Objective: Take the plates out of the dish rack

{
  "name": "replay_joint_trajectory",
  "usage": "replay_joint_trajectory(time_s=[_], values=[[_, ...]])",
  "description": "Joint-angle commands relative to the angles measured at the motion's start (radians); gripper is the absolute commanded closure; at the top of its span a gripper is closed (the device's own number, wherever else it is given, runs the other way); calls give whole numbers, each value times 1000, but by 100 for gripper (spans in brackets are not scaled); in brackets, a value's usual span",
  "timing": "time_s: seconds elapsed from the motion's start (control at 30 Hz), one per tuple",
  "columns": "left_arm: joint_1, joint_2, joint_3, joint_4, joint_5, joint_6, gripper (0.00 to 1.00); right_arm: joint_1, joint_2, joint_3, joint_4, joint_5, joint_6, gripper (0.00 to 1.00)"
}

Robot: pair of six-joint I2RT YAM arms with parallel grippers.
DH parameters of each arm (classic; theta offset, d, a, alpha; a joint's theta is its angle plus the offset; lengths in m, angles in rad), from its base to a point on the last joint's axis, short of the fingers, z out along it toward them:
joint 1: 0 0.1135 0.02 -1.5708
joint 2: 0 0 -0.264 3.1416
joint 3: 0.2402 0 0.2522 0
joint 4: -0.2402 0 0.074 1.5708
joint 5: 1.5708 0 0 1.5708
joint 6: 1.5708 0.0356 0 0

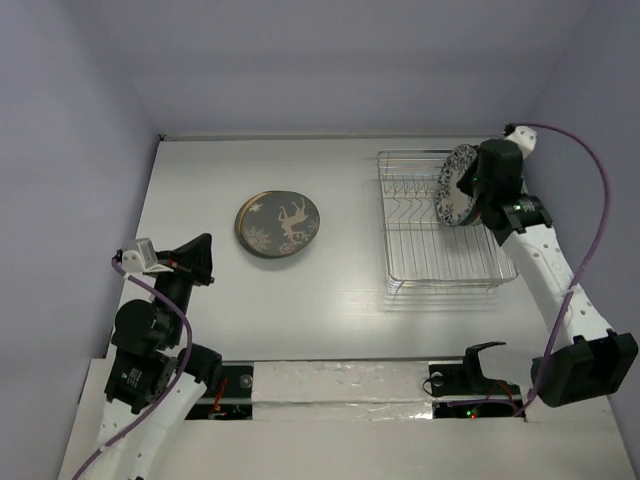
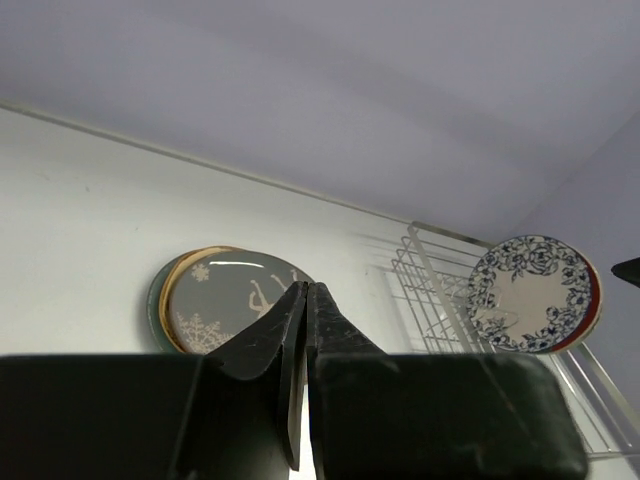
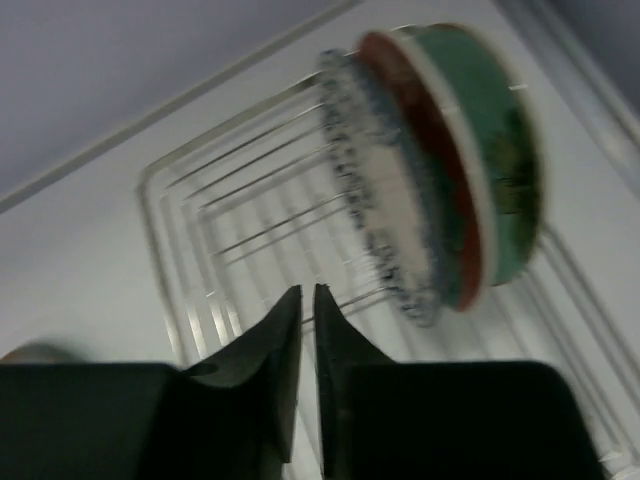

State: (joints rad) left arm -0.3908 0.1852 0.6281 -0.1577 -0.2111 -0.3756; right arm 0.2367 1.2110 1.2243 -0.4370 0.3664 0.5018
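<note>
So the rectangular silver wire dish rack point(image 1: 445, 262) sits on the right half of the white table point(image 1: 340, 300). Three round plates stand on edge in its far right part, bunched together: a white plate with blue florals point(image 1: 455, 188) facing left, a red-rimmed plate point(image 3: 440, 160) right behind it, and a green plate point(image 3: 495, 140) at the back. The right wrist view is blurry, but the right gripper point(image 3: 308, 292) has its jaws pinched to a thin slit with nothing in them, near those plates. Well apart from the rack, off to the left, a dark brown plate with a white deer and snowflakes point(image 1: 278, 224) lies flat, with the rim of a teal plate point(image 2: 155, 305) peeking out underneath. The left gripper point(image 2: 305, 288) sits near that stack, jaws also down to a sliver, empty. A purple cable point(image 1: 590, 180) loops off the right arm.
</note>
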Motion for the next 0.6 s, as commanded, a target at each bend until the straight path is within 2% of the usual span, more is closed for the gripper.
replay_joint_trajectory(time_s=[0.0,0.03,0.13,0.33,0.57], values=[[-19,-33,-10,38,4,4,99,-100,39,104,-181,16,-170,76],[-28,-35,-10,37,4,3,94,-152,54,125,-213,9,-193,62],[-48,-38,-7,30,4,1,85,-203,114,205,-250,11,-223,59],[-66,-41,-7,29,4,0,77,-214,209,227,-237,-12,-218,60],[-66,-47,-5,26,4,-2,75,-234,292,228,-207,6,-226,60]])
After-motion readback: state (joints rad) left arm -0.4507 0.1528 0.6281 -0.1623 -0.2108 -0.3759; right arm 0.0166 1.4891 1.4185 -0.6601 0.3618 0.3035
